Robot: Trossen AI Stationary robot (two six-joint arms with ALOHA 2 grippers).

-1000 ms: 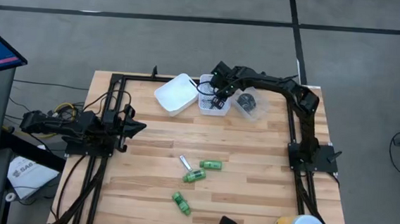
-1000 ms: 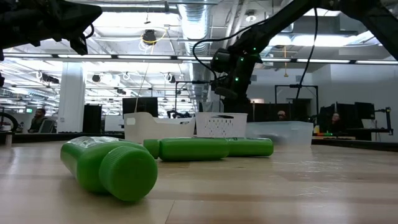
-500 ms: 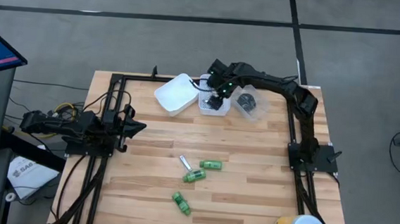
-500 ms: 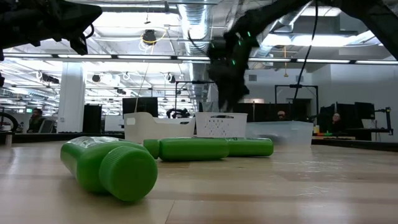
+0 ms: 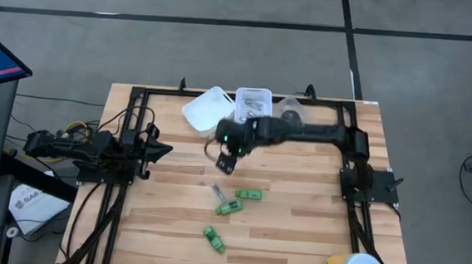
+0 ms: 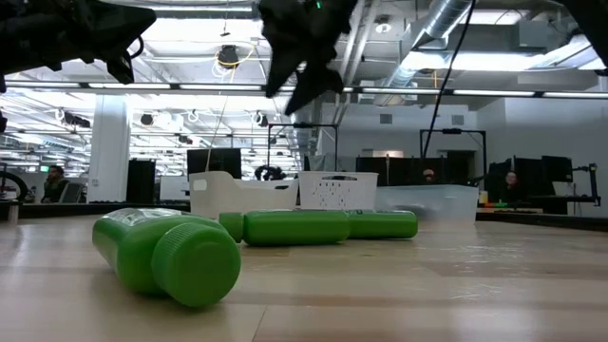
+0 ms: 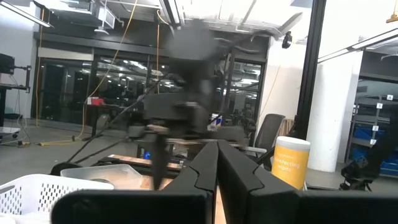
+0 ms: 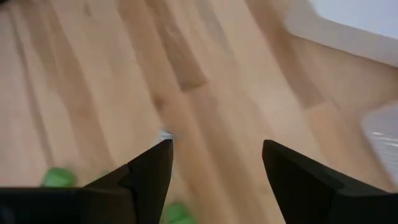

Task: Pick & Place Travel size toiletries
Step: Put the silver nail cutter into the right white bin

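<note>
Left gripper (image 5: pixel 161 150) sits parked at the left edge of the table in the high view, well away from everything; in its own wrist view the two fingers lie pressed together w/ nothing between them, so that arm is idle

Centre of the high view: 3 green bottles still loose on the wood + 1 silver tube (image 5: pixel 218 190). Tube lies just upper-left of the middle bottle (image 5: pixel 229 207), long axis running upper-left to lower-right. Middle bottle's long axis tilts slightly up to the right. Right-hand bottle (image 5: pixel 250 195) lies nearly horizontal in frame. Lowest bottle (image 5: pixel 214 239) lies on a diagonal, upper-left to lower-right; in the low view it's the near one (image 6: pixel 169 256), cap end toward the camera. Can't tell cap ends on the others from above

Right gripper (image 5: pixel 226 159) hangs above bare wood, just above the tube in frame, below the bins; fingers spread wide in the right wrist view, empty, tube tip (image 8: pixel 164 134) showing by one finger

Top of frame: open white bin (image 5: pixel 207 109), slotted white basket (image 5: pixel 253 102), clear tub (image 5: pixel 291 113). Contents not readable here

Judgement: partway at best; 4 items left to bin, tube looks like the next pick
</note>
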